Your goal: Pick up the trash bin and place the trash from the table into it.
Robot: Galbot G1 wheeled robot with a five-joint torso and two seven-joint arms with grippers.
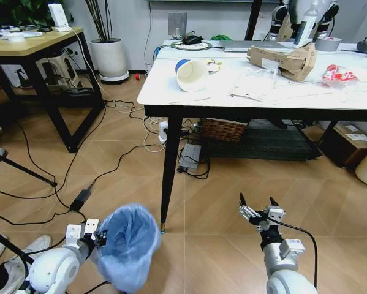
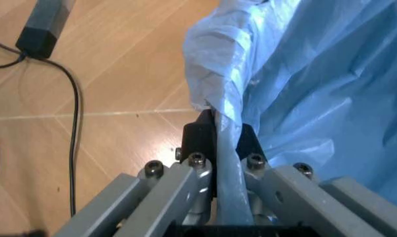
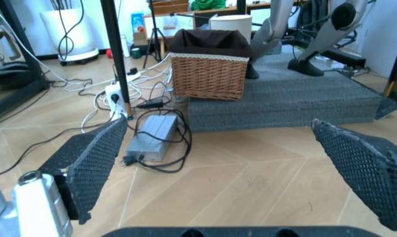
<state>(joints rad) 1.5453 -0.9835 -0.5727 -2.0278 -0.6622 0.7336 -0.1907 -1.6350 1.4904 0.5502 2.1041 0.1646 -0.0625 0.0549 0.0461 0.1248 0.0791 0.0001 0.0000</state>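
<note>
We have the small round trash bin lined with a crinkled light-blue plastic bag [image 1: 129,245] off the floor, tilted with its mouth toward us, low and just left of the near black leg of the white marble-look surface [image 1: 232,101]. Our left hand [image 1: 92,235] is clamped on the bin's rim; in the left wrist view its black fingertips [image 2: 199,133] pinch the rim edge with the bag film folded over it. We judge the bin light and fairly stiff at the rim, but the film is thin and slippery, so the hold belongs on the rim itself, film and wall together, as it is now; held by loose film alone, it could slide or tear. Our right hand [image 1: 258,210] hangs empty with its fingers spread wide, to the right of that same leg and below the surface's edge. Up on the surface, the trash waits: a blue-and-white paper cup lying on its side [image 1: 191,74], white papers and wrappers [image 1: 255,86], a torn brown cardboard box [image 1: 283,59] and a crushed red-labelled clear bottle [image 1: 338,74]. All of it looks light and crushable, the papers flat and harder to pinch than the cup's rim.
</note>
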